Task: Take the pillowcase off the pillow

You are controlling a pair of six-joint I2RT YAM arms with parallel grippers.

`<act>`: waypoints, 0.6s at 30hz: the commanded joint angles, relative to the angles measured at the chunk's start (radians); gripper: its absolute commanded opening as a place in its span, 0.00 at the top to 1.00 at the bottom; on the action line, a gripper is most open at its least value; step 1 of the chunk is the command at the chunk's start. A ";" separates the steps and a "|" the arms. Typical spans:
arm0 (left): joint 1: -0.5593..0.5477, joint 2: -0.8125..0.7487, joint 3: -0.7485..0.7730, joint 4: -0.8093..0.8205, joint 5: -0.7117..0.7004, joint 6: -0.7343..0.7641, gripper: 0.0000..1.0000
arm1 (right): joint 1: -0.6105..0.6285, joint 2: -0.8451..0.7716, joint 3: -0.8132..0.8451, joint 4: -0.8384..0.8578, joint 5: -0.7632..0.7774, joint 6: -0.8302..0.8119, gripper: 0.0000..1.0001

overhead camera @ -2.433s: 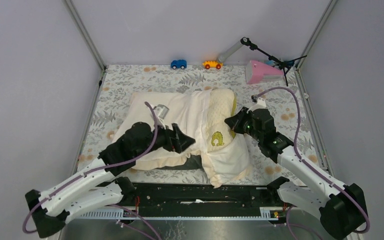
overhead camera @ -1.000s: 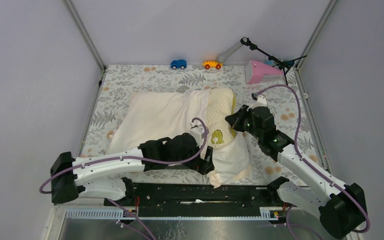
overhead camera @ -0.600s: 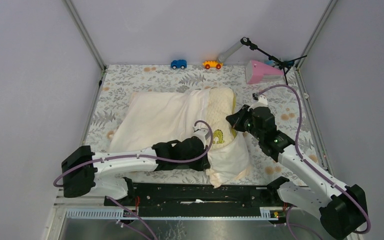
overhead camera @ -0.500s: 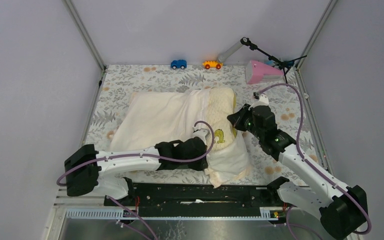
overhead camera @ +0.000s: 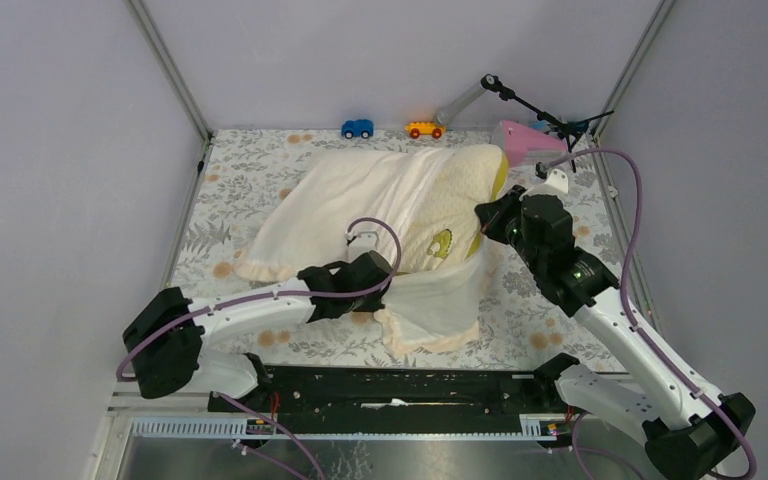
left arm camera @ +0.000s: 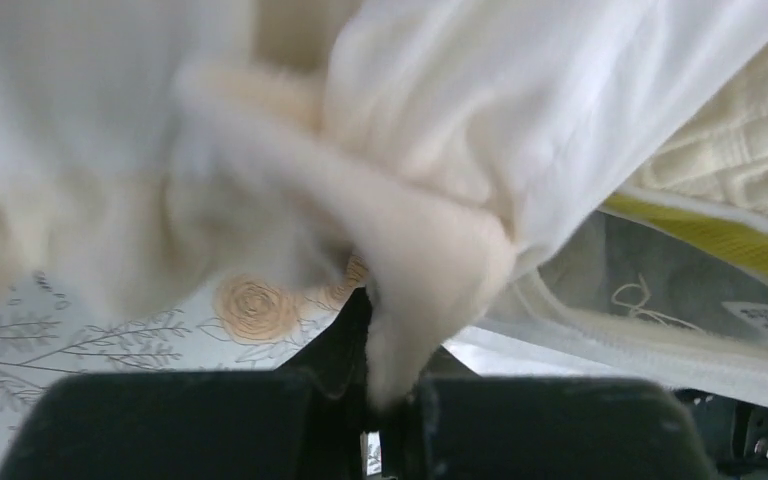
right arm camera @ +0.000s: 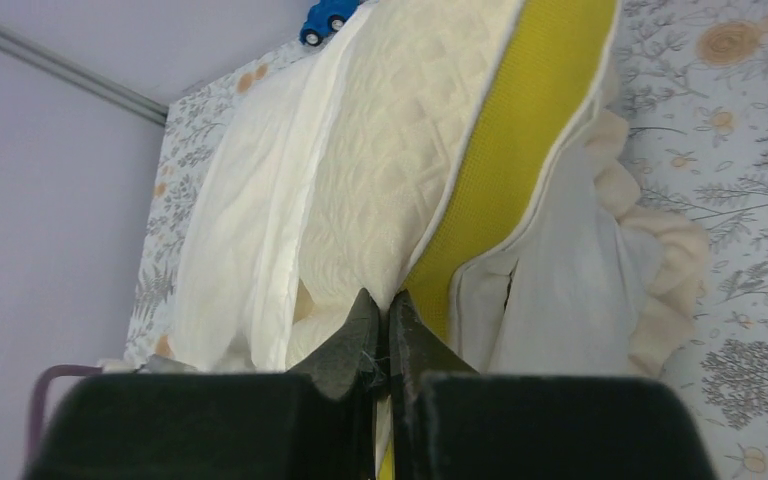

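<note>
The pillow, pale yellow and quilted with a yellow-green side band, is tilted up at its right end. My right gripper is shut on the pillow's edge seam. The cream pillowcase covers the pillow's left part, and its open ruffled end hangs down to the table. My left gripper is shut on a bunch of that ruffled fabric just under the pillow's near corner. In the left wrist view its fingertips are buried in the cloth.
A blue toy car and an orange one stand by the back wall. A pink object and a small microphone stand are at the back right. A black rail runs along the near edge of the floral tablecloth.
My left gripper has closed on the pillowcase's ruffled end. The right arm has raised the pillow and drawn it toward the back right, stretching the pillowcase's end away from it.
</note>
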 commanded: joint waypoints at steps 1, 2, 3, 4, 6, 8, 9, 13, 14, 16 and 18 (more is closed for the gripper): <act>0.038 -0.052 -0.022 -0.108 -0.054 0.032 1.00 | -0.015 -0.064 0.079 0.118 0.202 -0.010 1.00; 0.035 -0.064 -0.021 -0.044 0.033 0.088 1.00 | -0.015 -0.057 0.067 0.123 0.180 0.006 1.00; 0.030 -0.078 -0.024 0.028 0.128 0.120 0.96 | -0.014 -0.048 0.049 0.133 0.150 0.030 1.00; 0.014 -0.095 -0.030 0.101 0.210 0.141 0.90 | -0.014 -0.039 0.027 0.158 0.121 0.058 1.00; -0.043 -0.130 -0.034 0.231 0.311 0.159 0.73 | -0.014 -0.018 -0.028 0.231 0.052 0.123 1.00; -0.117 -0.148 -0.026 0.313 0.354 0.159 0.42 | -0.015 0.009 -0.081 0.343 -0.011 0.182 1.00; -0.148 -0.147 -0.022 0.337 0.338 0.141 0.26 | -0.014 0.030 -0.091 0.365 -0.023 0.222 1.00; -0.256 -0.065 -0.016 0.390 0.222 0.044 0.02 | -0.014 0.121 -0.036 0.344 -0.032 0.314 1.00; -0.269 -0.038 -0.021 0.383 0.178 0.002 0.01 | -0.014 0.136 -0.029 0.354 -0.038 0.316 1.00; -0.275 0.006 -0.051 0.382 0.094 -0.112 0.01 | -0.013 0.147 -0.038 0.404 -0.047 0.322 1.00; -0.276 0.024 -0.119 0.486 0.058 -0.210 0.01 | -0.013 0.140 -0.053 0.443 -0.037 0.341 1.00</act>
